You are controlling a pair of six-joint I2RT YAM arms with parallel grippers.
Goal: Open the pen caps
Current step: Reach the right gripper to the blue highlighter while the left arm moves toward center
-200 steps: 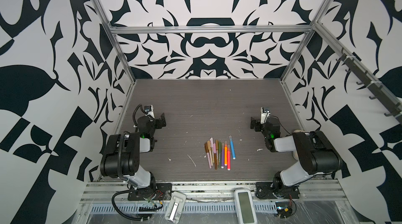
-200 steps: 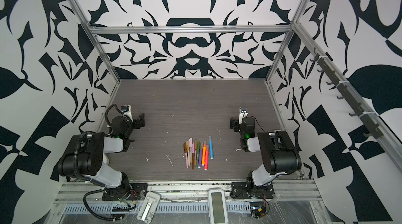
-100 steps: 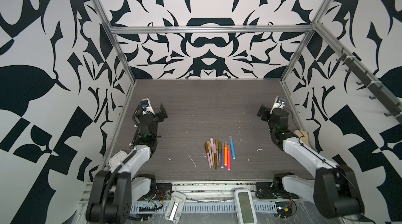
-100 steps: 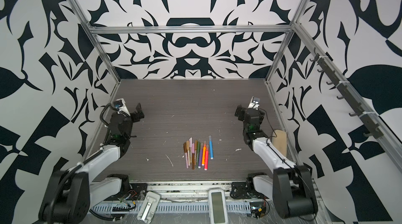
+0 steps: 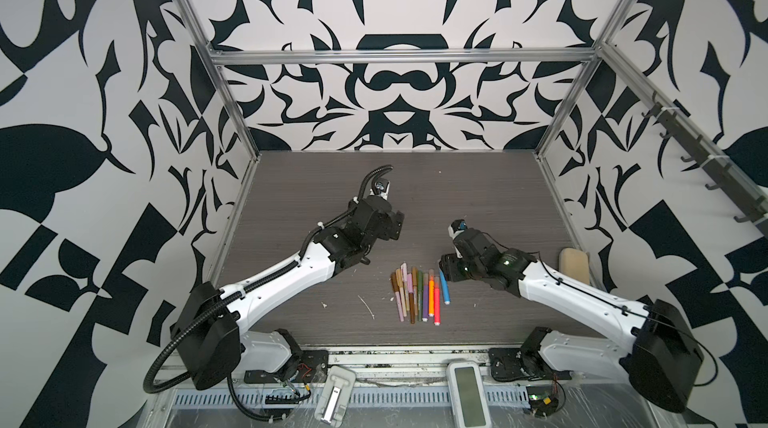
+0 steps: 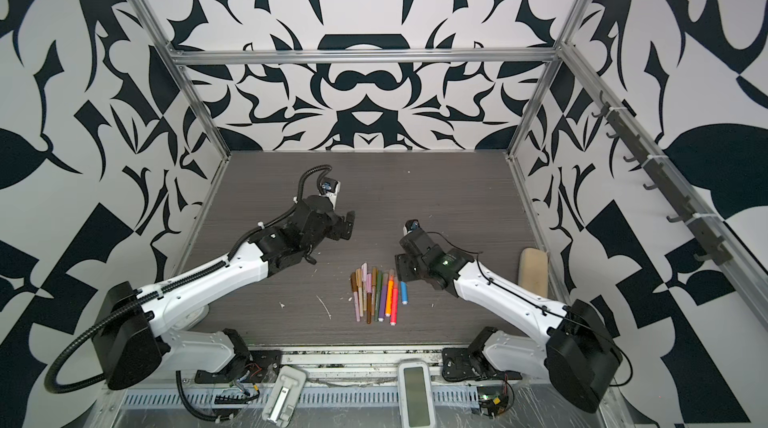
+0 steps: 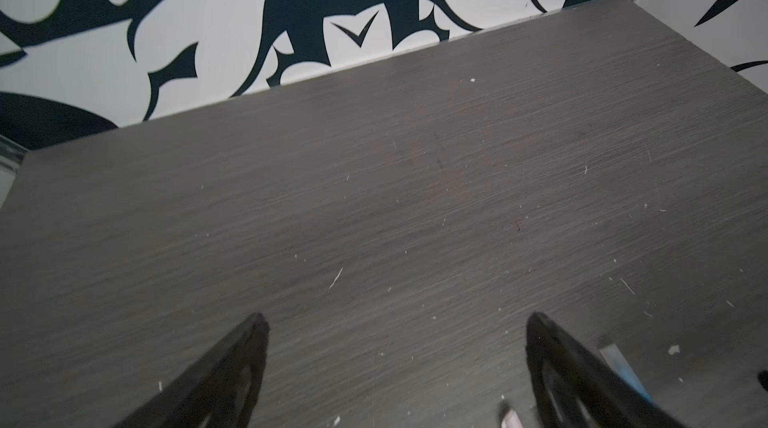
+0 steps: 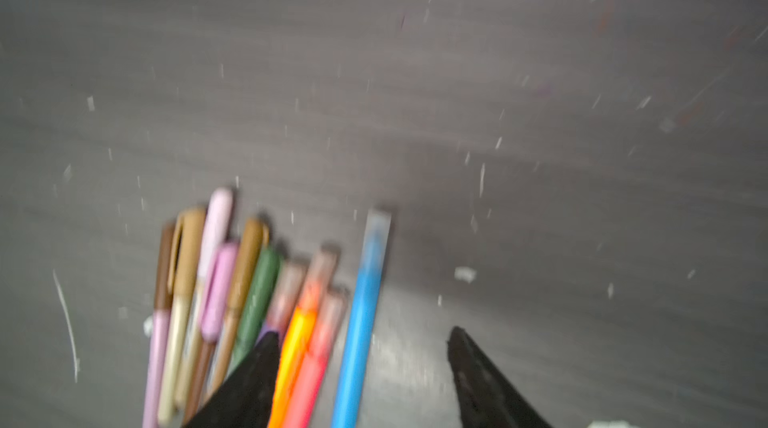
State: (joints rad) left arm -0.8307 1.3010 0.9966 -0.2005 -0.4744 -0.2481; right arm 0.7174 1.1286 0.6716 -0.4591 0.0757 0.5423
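Several pens (image 5: 417, 293) (image 6: 376, 293) lie side by side near the table's front middle, all capped. In the right wrist view their pen caps (image 8: 322, 268) show as translucent pinkish, brown, pink and green stubs. The blue pen (image 5: 444, 289) (image 8: 361, 322) lies at the row's right edge. My right gripper (image 5: 446, 270) (image 6: 401, 268) (image 8: 362, 332) hangs low over the pens' far ends, open, with the blue, red and orange pens between its fingers and nothing gripped. My left gripper (image 5: 397, 224) (image 6: 347, 226) (image 7: 397, 322) is wide open over bare table behind and left of the row.
A tan block (image 5: 574, 266) (image 6: 533, 266) leans at the right wall. White debris flecks (image 5: 366, 306) lie left of the pens. Patterned walls close in the table on three sides. Two grey devices (image 5: 467, 388) sit on the front rail.
Both arms have swung in from the table's sides toward the middle. The right gripper has moved in over the pens' far ends with its jaws narrower. The left gripper stays wide open.
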